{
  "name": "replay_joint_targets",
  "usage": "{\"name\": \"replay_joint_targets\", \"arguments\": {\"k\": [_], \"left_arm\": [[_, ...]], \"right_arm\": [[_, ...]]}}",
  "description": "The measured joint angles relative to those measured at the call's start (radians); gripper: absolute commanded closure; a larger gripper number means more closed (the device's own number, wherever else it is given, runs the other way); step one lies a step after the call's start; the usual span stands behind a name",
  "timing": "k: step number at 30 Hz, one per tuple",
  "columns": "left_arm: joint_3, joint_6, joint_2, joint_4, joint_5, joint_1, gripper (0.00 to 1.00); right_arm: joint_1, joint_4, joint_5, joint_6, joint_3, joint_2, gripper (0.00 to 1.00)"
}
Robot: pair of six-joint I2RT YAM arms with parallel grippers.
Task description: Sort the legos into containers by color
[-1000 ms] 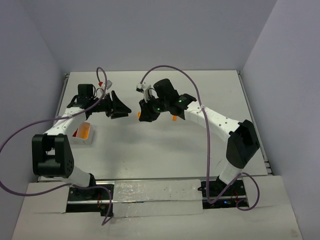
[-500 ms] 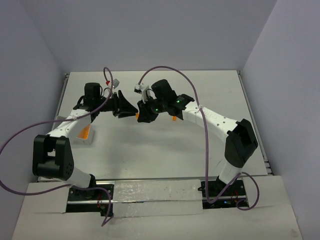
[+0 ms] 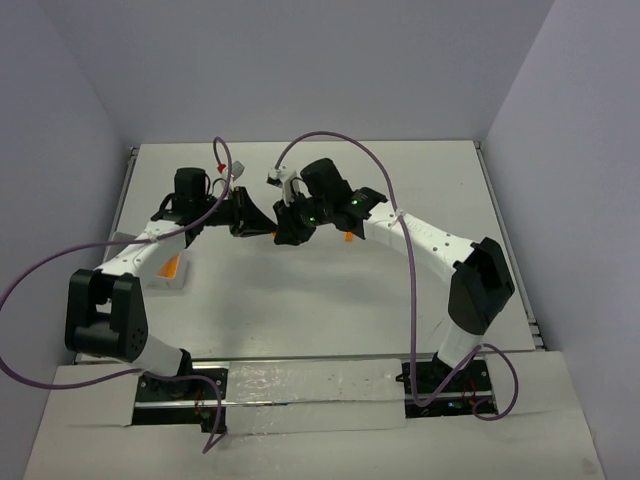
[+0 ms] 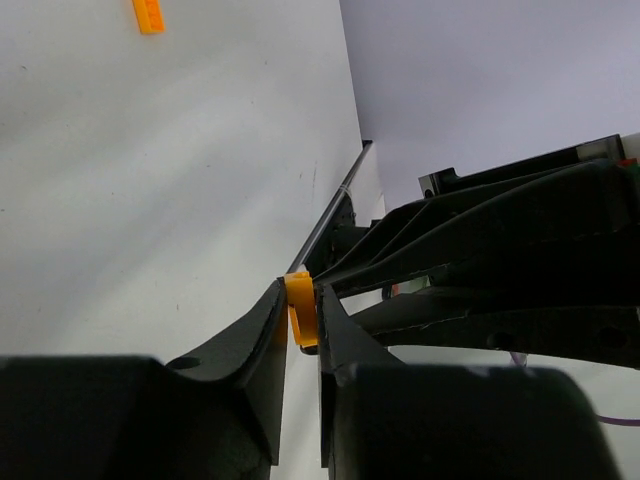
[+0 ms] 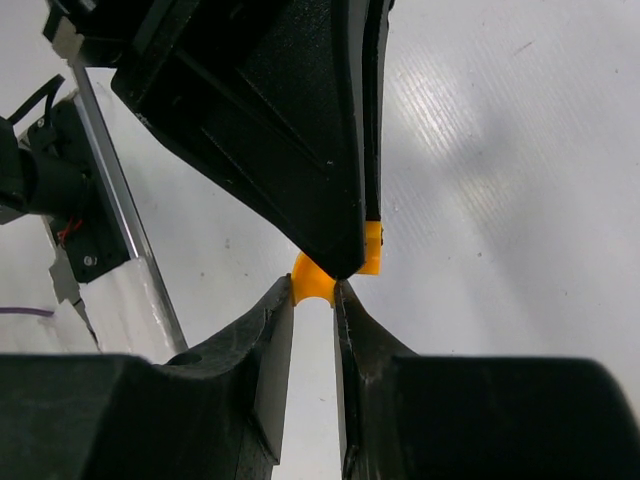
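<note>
Pinching one smooth, curved orange lego (image 4: 300, 322) together, my left gripper (image 4: 300, 292) and right gripper (image 5: 313, 290) were clenched; its shape was half hidden.

The orange lego (image 4: 301, 310) is smooth hard plastic with a soft gloss along its curved edge. It is pinched by the fingers of both the left gripper (image 4: 301, 302) and the right gripper (image 5: 313, 290). These fingers are matt black plastic (dull, with a few pale specks up close). The table (image 5: 480, 150) is white and satiny, with fine parallel streaks. The arm shells (image 3: 430, 238) are smooth white plastic with a slight shine. The cables (image 3: 60, 262) have a smooth purple sheath. A rail (image 5: 125, 225) looks like bare silvery metal. The strip (image 3: 310, 385) at the near edge is crinkled and shiny.
</note>
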State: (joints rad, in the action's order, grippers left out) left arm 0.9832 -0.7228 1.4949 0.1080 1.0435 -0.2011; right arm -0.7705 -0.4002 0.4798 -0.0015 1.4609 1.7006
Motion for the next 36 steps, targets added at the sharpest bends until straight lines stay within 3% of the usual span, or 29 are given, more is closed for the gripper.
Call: {"name": "replay_joint_targets", "arguments": {"k": [2,5,7,12,18,23,27,32,36], "left_arm": [[-0.005,0.000,-0.004,0.000,-0.001,0.000,0.98],[-0.006,0.026,-0.012,0.018,0.001,0.006,1.00],[-0.005,0.062,-0.027,0.056,0.002,0.019,1.00],[0.094,0.280,-0.045,0.293,-0.068,0.107,1.00],[0.181,0.599,-0.193,0.501,-0.437,0.175,1.00],[0.122,0.760,-0.349,0.539,-0.779,0.181,1.00],[0.049,0.836,-0.338,0.549,-0.970,0.198,1.00],[-0.008,0.903,-0.288,0.561,-1.107,0.228,0.98],[-0.018,0.931,-0.268,0.551,-1.150,0.233,0.90]], "right_arm": [[-0.004,-0.010,-0.007,0.008,0.009,0.007,0.52],[-0.004,-0.016,-0.020,0.024,0.015,0.009,0.15],[-0.004,-0.017,-0.026,0.025,0.019,0.009,0.01],[0.007,-0.034,-0.025,0.010,0.011,0.004,0.00],[0.077,-0.072,-0.082,-0.008,-0.036,-0.027,0.00],[0.166,-0.092,-0.136,0.009,-0.072,-0.023,0.00],[0.207,-0.102,-0.165,0.030,-0.076,-0.009,0.02],[0.208,-0.110,-0.229,0.054,-0.074,0.018,0.04],[0.221,-0.120,-0.285,0.095,-0.071,0.057,0.03]]}}
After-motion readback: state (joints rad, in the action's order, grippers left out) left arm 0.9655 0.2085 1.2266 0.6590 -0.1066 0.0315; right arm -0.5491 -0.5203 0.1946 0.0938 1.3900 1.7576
